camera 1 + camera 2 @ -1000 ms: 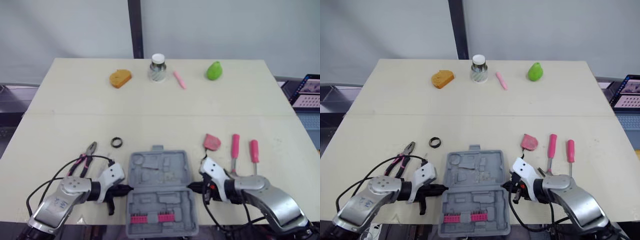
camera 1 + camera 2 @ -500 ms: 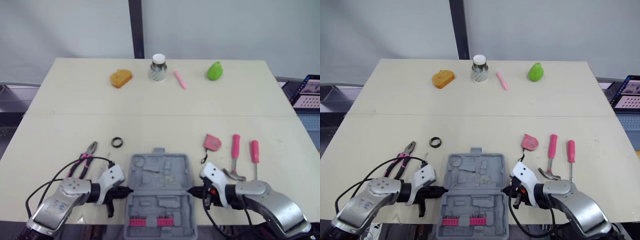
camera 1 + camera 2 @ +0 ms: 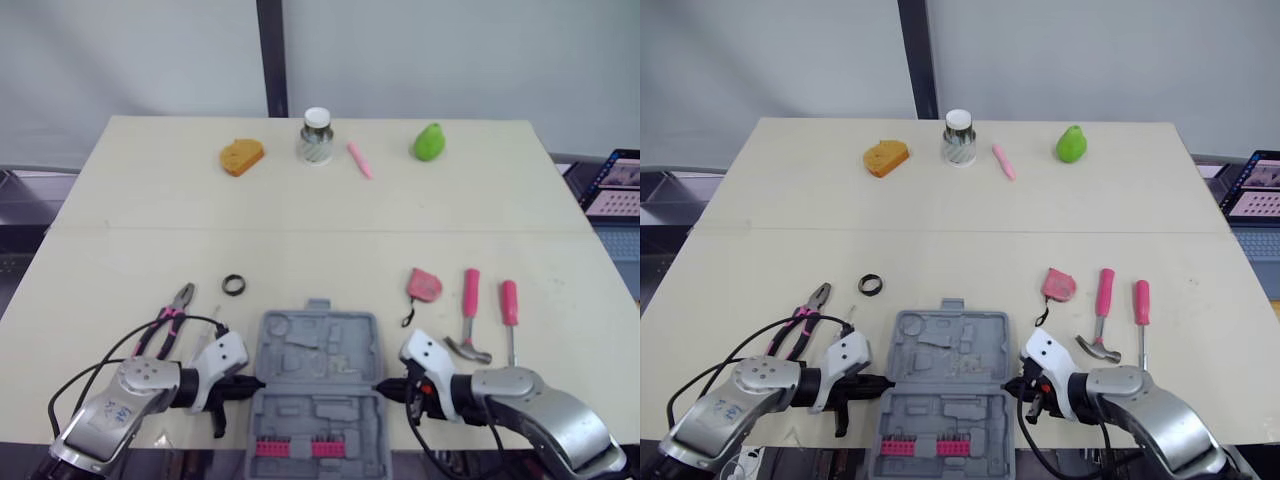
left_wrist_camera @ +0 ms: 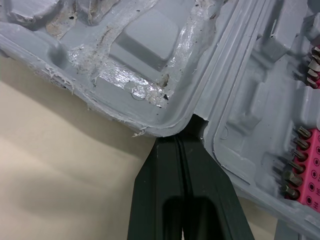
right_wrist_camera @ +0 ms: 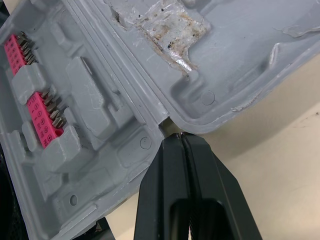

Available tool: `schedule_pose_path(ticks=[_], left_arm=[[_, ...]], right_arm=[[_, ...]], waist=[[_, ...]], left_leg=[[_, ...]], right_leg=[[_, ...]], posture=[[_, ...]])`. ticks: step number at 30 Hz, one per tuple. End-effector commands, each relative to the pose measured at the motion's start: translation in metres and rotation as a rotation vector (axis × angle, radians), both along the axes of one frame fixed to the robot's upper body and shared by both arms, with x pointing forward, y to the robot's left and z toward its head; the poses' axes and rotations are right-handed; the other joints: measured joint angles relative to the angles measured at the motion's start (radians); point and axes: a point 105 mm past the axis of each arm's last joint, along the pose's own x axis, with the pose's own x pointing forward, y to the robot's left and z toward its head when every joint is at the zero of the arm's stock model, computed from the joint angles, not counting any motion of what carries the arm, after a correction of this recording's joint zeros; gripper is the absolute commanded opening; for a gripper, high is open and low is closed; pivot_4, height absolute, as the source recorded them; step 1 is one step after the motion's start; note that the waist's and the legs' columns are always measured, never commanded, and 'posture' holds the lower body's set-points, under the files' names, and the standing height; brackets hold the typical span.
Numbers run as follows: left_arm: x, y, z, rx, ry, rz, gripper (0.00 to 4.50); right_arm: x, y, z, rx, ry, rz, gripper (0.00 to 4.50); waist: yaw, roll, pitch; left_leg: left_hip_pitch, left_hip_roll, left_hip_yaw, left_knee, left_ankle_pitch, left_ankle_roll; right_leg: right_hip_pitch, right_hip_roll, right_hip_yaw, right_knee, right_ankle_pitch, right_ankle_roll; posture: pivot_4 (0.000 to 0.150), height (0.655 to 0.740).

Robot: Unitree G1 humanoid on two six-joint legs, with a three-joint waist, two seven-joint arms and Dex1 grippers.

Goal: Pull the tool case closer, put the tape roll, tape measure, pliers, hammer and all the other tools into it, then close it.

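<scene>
The tabletop (image 3: 300, 230) carries the open tool case (image 3: 318, 380) at its near edge. The left tool (image 3: 253, 383) and right tool (image 3: 384, 385), fingers pressed together and gripping nothing, touch its hinge ends. The hammer (image 3: 468, 310), pliers (image 3: 170, 318), tape measure (image 3: 424, 285) and tape roll (image 3: 234, 284) lie outside it.

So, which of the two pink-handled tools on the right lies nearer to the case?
The hammer, the one with the metal head; the screwdriver lies farther right.
</scene>
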Motion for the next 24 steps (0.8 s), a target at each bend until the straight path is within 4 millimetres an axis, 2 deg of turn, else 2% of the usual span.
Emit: schedule_pose_path(ticks=[1,5,9,16,18,21,23,24], left_arm=[[-0.009,-0.004,-0.002,-0.005,0.031,-0.022,0.04],[-0.007,-0.003,-0.002,-0.002,0.026,-0.010,0.04],[-0.003,0.007,-0.001,0.017,0.017,0.015,0.04],[0.001,0.019,0.008,0.034,-0.004,0.044,0.04],[0.005,0.028,0.024,0.008,-0.030,0.088,0.04],[0.014,0.044,0.060,-0.068,-0.089,0.175,0.04],[0.022,0.065,0.080,-0.118,-0.134,0.267,0.04],[0.028,0.085,0.092,-0.133,-0.167,0.344,0.04]], right_arm=[[-0.001,0.006,0.008,0.022,-0.035,0.018,0.07],[0.001,0.000,0.006,0.005,-0.038,0.003,0.07],[0.005,-0.013,0.004,-0.020,-0.043,-0.025,0.07],[0.003,-0.028,0.017,0.010,-0.040,-0.054,0.07],[0.009,-0.042,0.034,0.057,-0.097,-0.095,0.07],[0.017,-0.070,0.062,0.146,-0.167,-0.173,0.07],[0.020,-0.100,0.075,0.130,-0.216,-0.231,0.07],[0.020,-0.121,0.080,0.124,-0.226,-0.278,0.07]], waist=[[0.000,0.000,0.000],[0.000,0.000,0.000],[0.000,0.000,0.000],[0.001,0.000,0.000],[0.002,0.000,0.000],[0.003,0.000,0.000],[0.006,0.000,0.000],[0.006,0.000,0.000]], left_leg=[[0.000,0.000,0.000,0.000,0.000,0.000],[0.000,0.000,0.000,0.000,0.000,0.000],[0.000,0.000,0.000,0.000,0.000,0.000],[0.000,0.001,0.000,0.000,0.000,0.000],[0.000,0.001,0.000,0.000,0.000,0.000],[-0.001,0.001,0.000,0.001,0.000,0.000],[0.000,0.001,-0.001,0.002,0.000,0.000],[0.000,0.001,-0.001,0.002,-0.001,0.001]], right_leg=[[0.000,0.000,0.000,0.000,0.000,0.000],[0.000,0.000,0.000,0.000,0.000,0.000],[0.000,0.000,0.000,0.000,0.000,0.000],[0.000,0.001,0.000,0.000,0.000,0.000],[0.000,0.001,0.000,-0.001,0.000,0.000],[0.000,0.001,0.000,-0.001,0.000,-0.001],[0.002,0.001,0.000,-0.001,0.000,-0.001],[0.003,0.001,0.000,-0.002,0.000,-0.001]], posture=[[0.150,0.7400],[0.150,0.7400],[0.150,0.7400],[0.150,0.7400],[0.150,0.7400],[0.150,0.7400],[0.150,0.7400],[0.150,0.7400]])
